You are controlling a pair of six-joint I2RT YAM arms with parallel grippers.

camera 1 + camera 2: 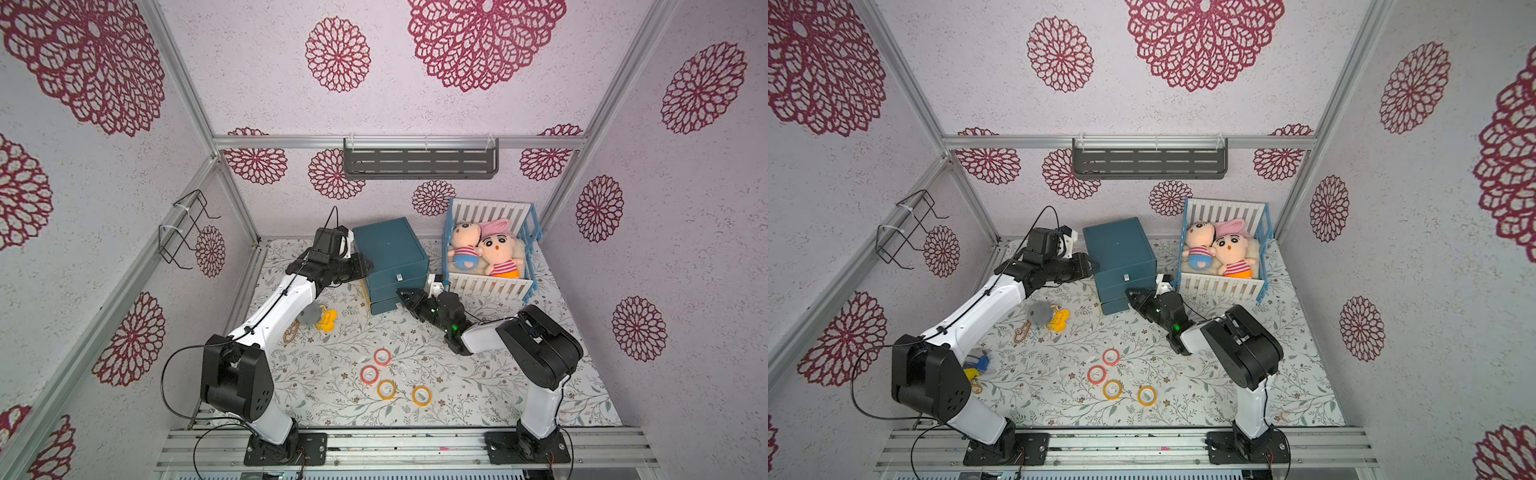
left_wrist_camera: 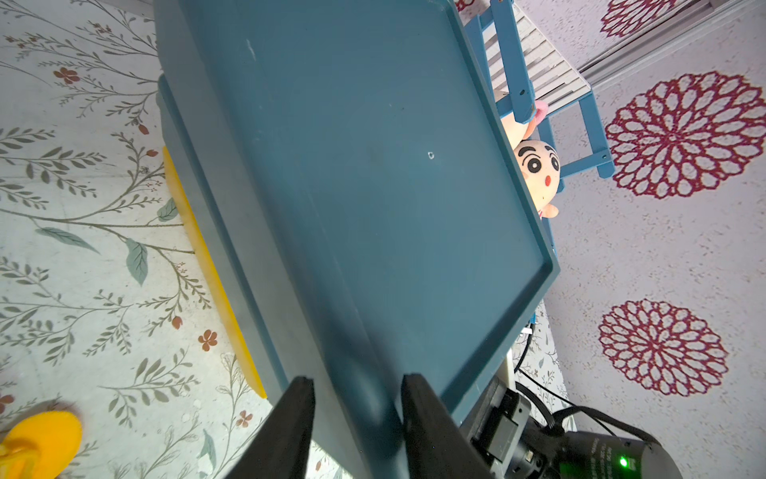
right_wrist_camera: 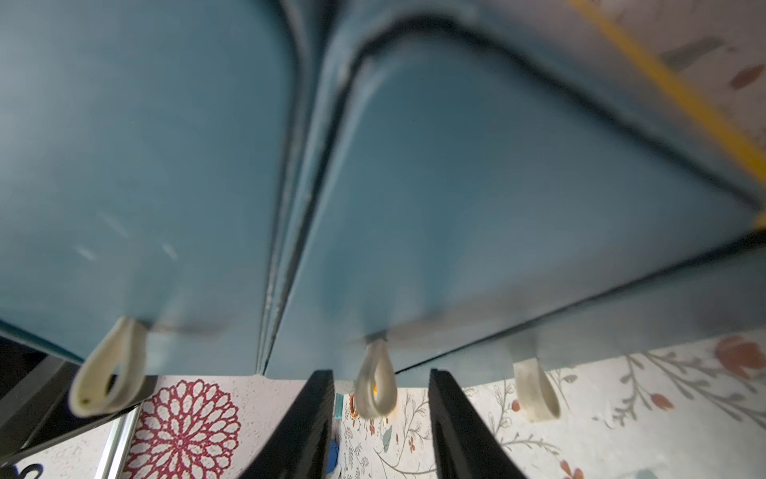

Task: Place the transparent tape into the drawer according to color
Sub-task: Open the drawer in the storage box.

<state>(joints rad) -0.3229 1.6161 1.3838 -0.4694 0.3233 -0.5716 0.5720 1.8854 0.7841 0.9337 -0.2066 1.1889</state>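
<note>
In the right wrist view, right end effector (image 3: 381, 375) with its two flat, matte black fingers (image 3: 315, 414) apart, a cream loop pull (image 3: 375, 387) of woven webbing hanging in the gap between them, daylight on both sides of it. Just ahead of the fingertips, smooth teal plastic drawer fronts with rounded corners, blurred by closeness; two more cream loops, one out to each side of the fingers. In the left wrist view, left end effector (image 2: 356, 379) clamped on the top edge of the drawer cabinet (image 2: 373, 166), one black finger down the side wall, one over the shallow, rimmed, tray-like top. In both top views, boxy teal cabinet (image 1: 386, 245) between the two end effectors, left one (image 1: 365, 266) at its upper side edge, right one (image 1: 401, 296) at its stacked fronts. Just beside the right end effector, away from the left one, a white slatted crib (image 1: 490, 286) with blue posts and two soft plush dolls (image 1: 498, 253) inside. Well apart from both end effectors, toward the arm bases, four thin glossy see-through tape rings flat on the floral-print cloth of the desk (image 1: 457, 395): two red-orange rings (image 1: 382, 356) and two yellow rings (image 1: 386, 389), close together but not touching.
</note>
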